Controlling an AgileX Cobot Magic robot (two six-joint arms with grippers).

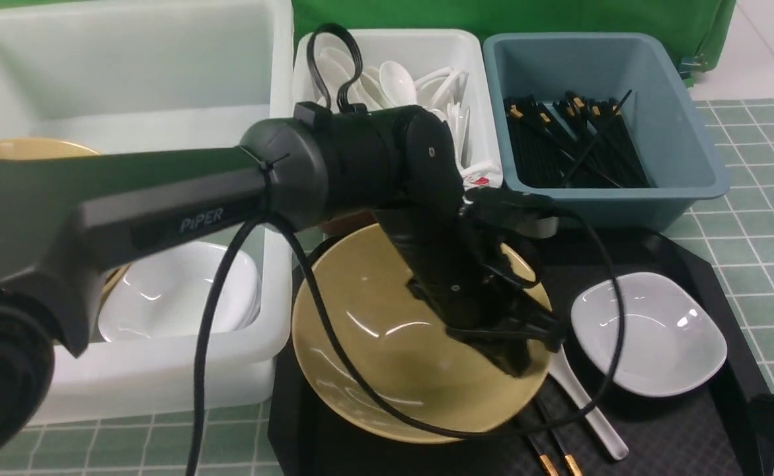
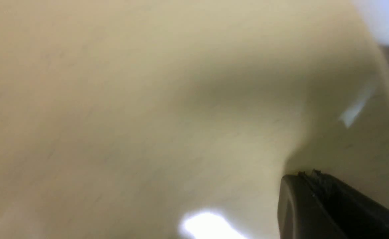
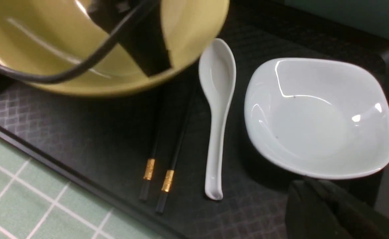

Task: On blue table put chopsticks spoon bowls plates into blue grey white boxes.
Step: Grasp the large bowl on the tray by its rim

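Left pincer (image 1: 525, 360) clamped on the rim of the tan bowl (image 1: 373, 344), which overhangs the chopsticks (image 3: 161, 146), spoon (image 3: 216, 116) just beside. Right pincer (image 3: 309, 196), closed and empty, beside the plate (image 3: 314, 122).

A tan-yellow bowl (image 2: 147, 99) is filling nearly the whole view, its glossy inner wall blurred and catching a bright patch of glare. The left gripper (image 2: 314, 196) is showing as a black toothed tip, jaws pressed together, lying against the bowl's wall. A white glossy thing (image 2: 387, 20), too cropped to name, is peeking in beyond the rim.
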